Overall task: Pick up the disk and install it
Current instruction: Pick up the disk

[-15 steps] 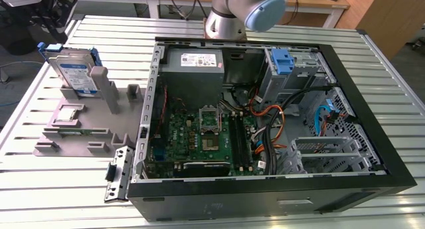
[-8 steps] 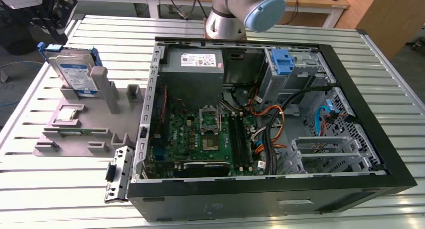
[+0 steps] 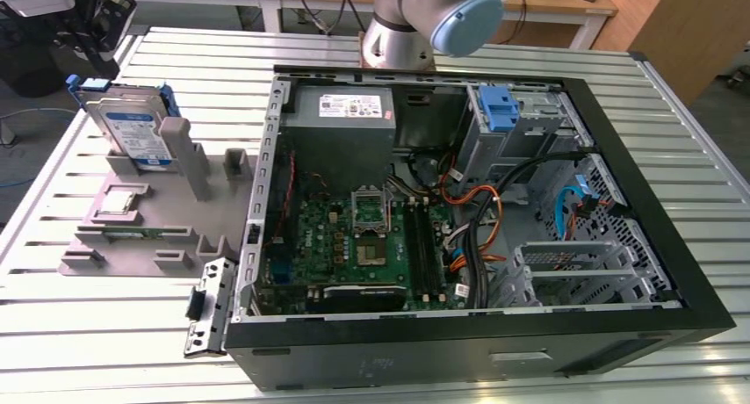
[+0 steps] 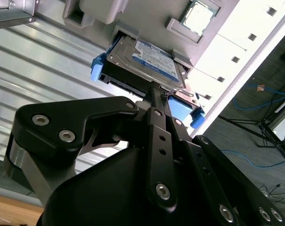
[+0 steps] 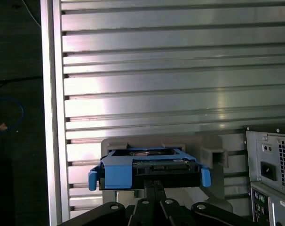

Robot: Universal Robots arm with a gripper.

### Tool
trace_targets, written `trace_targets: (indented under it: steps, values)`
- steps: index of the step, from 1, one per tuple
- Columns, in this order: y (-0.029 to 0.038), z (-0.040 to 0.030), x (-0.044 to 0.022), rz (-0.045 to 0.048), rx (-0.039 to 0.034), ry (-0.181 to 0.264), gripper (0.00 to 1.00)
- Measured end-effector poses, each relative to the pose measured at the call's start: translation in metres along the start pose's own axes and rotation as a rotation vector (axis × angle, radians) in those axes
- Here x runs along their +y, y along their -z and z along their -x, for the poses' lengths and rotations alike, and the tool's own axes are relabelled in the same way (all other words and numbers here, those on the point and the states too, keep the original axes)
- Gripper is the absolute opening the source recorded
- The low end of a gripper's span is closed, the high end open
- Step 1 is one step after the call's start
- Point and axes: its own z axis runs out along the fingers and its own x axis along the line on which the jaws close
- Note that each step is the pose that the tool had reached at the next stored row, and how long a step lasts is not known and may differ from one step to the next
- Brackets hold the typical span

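On one grey stand [image 3: 185, 169], one upright disk [image 3: 132, 132]; one gripper [image 4: 156, 92] at it.

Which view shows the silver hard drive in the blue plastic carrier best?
The second wrist view: the silver hard drive in its blue carrier shows its labelled face close up. The first wrist view has the hard drive edge-on; the exterior view has the hard drive upright in a grey holder.

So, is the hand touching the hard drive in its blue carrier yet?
Cannot tell. In the second wrist view the hand ends right at the edge of the hard drive, but neither contact nor a gap shows plainly.
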Motion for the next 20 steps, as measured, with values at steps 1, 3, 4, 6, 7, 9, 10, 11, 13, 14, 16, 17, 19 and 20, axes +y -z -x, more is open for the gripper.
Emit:
trace_targets:
  steps: [1, 3, 4, 6, 7, 9, 10, 11, 13, 14, 16, 17, 19, 20]
  values:
    - [0.0, 0.0, 0.0, 0.0, 0.0, 0.0, 0.1]
    - [0.0, 0.0, 0.0, -0.0001, 0.0, 0.0, 0.1]
    - [0.0, 0.0, 0.0, 0.0, 0.0, 0.0, 0.1]
    - [0.0, 0.0, 0.0, 0.0, 0.0001, 0.001, 0.1]
    - [0.0, 0.0, 0.0, 0.0001, 0.0003, 0.005, 0.1]
    - [0.0, -0.0001, 0.0, 0.0007, 0.0012, 0.026, 0.1]
    - [-0.0001, 0.0, 0.0, 0.0012, 0.0019, 0.041, 0.1]
    - [-0.0001, 0.0, 0.0, 0.0017, 0.0026, 0.058, 0.1]
    - [-0.0002, 0.0, 0.0, 0.0027, 0.0041, 0.092, 0.1]
    - [-0.0001, 0.0, 0.0, 0.0032, 0.0049, 0.108, 0.1]
    - [-0.0001, 0.0, 0.0, 0.0034, 0.0053, 0.118, 0.1]
    - [-0.0001, 0.0, 0.0, 0.0034, 0.0055, 0.118, 0.1]
    - [-0.0001, 0.0, 0.0, 0.0034, 0.0055, 0.118, 0.1]
    - [-0.0001, 0.0, 0.0, 0.0034, 0.0054, 0.118, 0.1]
